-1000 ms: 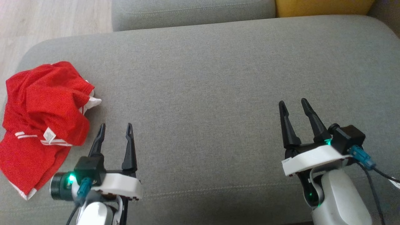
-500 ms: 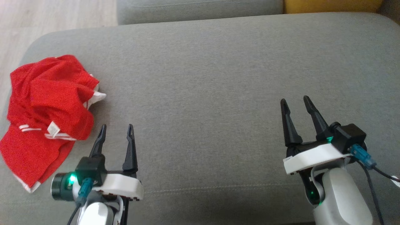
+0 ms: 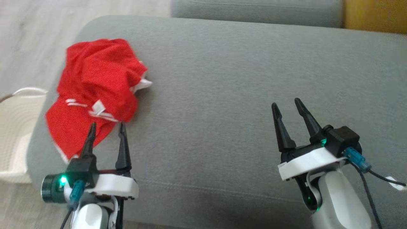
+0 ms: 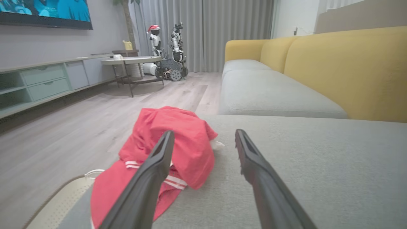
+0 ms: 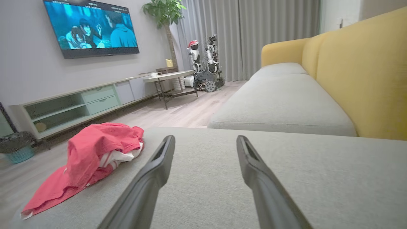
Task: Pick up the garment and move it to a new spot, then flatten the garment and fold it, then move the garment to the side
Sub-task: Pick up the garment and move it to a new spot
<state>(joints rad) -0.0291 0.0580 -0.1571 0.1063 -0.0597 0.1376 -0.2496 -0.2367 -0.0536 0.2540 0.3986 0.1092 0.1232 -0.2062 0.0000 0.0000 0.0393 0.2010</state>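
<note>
Easily could shove garment [image 3: 95,76] off cushion [image 3: 222,79] edge into basket [image 3: 16,133], reaching with left gripper [image 3: 107,124] spread wide, empty; right gripper [image 3: 285,102] likewise.

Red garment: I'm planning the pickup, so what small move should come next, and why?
Probably ease the left gripper forward and down onto the near edge of the garment: it is open and empty, and the crumpled heap lies just ahead of its fingertips on the sofa.
</note>
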